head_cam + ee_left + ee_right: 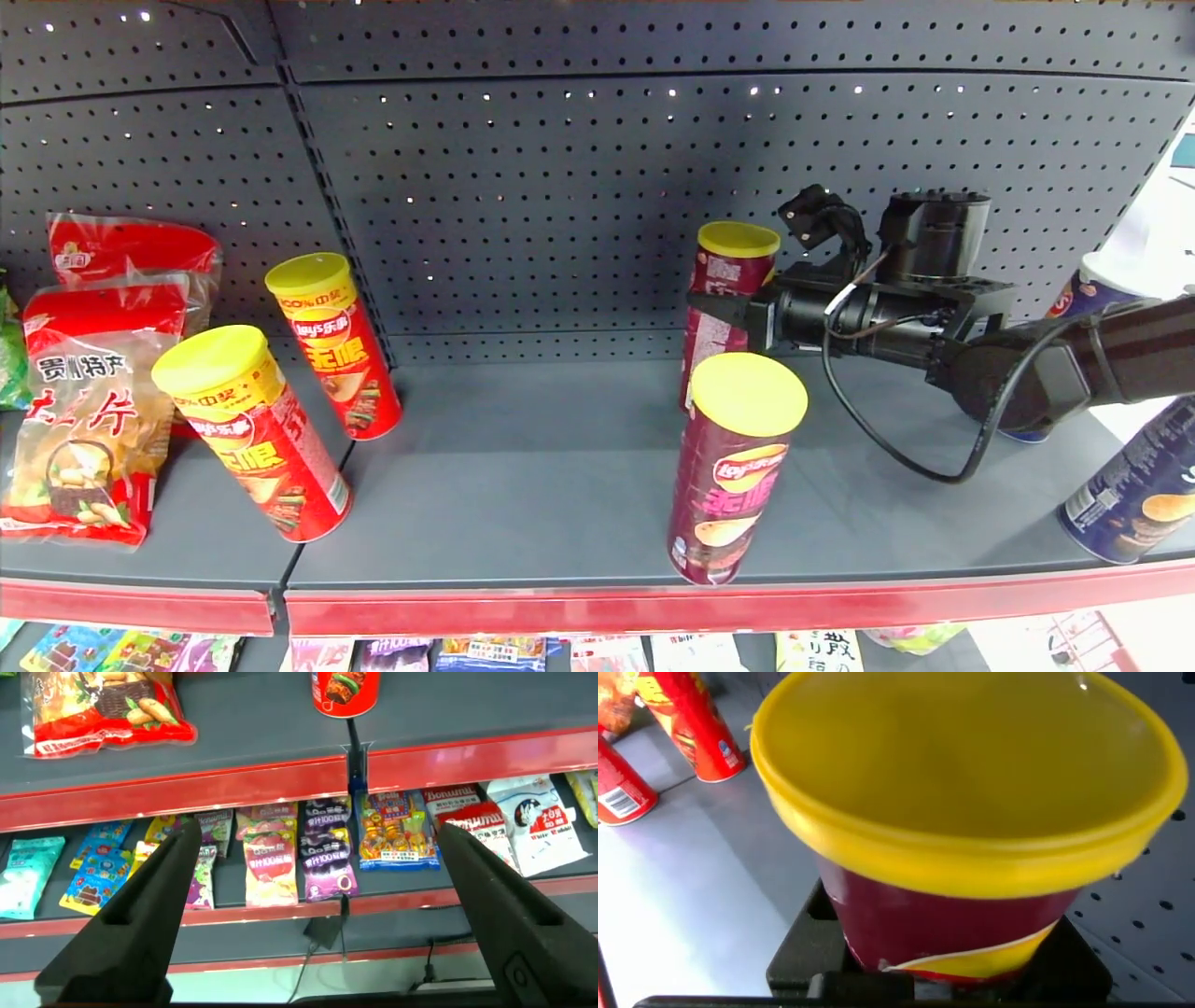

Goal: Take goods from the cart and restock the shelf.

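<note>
Between the fingers of the right end effector [719, 322], head view: maroon cylindrical cardboard chip can with yellow plastic lid [733, 266], upright and clamped at mid-body, deep on the grey metal shelf [523, 467] near its back panel. A side grip probably keeps the can vertical for setting down. A second maroon can [738, 467] stands just in front of the end effector and hides the held can's base, so contact with the shelf cannot be judged. Two red yellow-lidded cans [336, 345] stand well off beyond the fingertips.

Left wrist view: left end effector [316, 840] with fingers spread wide, holding nothing. Candy packets [318, 849] on a lower tier lie ahead of it, below the red price rail [234, 789].

Right wrist view: fingers closed on the can's maroon body [962, 924], a little way below the lid. Placement looks nearly complete.
</note>
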{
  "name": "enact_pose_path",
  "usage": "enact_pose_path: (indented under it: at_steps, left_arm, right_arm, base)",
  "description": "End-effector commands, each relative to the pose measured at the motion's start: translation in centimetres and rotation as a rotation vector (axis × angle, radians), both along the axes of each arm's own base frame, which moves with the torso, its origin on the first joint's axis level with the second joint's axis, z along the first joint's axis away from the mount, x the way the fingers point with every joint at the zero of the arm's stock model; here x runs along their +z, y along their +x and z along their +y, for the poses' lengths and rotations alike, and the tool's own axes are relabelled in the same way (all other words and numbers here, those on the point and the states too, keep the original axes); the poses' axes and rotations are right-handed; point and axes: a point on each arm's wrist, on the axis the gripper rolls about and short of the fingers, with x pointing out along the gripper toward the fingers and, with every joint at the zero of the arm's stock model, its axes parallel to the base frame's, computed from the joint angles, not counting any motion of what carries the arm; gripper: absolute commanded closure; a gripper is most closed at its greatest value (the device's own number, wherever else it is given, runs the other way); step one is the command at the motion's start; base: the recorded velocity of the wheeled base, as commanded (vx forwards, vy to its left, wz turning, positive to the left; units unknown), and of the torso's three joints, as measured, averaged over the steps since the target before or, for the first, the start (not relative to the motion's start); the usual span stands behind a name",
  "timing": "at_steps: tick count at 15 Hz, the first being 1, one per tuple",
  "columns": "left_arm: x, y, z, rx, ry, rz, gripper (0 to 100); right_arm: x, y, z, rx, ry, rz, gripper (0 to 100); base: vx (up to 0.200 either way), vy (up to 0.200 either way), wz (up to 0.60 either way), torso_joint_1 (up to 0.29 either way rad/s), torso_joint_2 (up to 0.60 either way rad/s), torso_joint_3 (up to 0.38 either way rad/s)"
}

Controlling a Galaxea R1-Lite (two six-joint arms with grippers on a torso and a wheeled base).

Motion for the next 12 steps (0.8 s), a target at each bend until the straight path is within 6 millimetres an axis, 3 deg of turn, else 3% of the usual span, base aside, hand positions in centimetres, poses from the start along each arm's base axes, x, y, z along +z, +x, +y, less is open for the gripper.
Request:
enact_pose_path:
  at_steps: [1, 12]
  left_arm:
    - [0.0, 0.0, 0.0, -0.001, 0.001, 0.004, 0]
    - [0.0, 0.0, 0.0, -0.001, 0.001, 0.004, 0]
  right_arm:
    - [-0.4, 0.4, 0.5, 0.008, -0.003, 0.006, 100]
    - [-1.9, 1.4, 1.0, 0.008, -0.007, -0.006, 100]
  base:
    - [0.000, 0.000, 0.00, 0.000, 0.00, 0.000]
    - [0.000, 0.000, 0.00, 0.000, 0.00, 0.000]
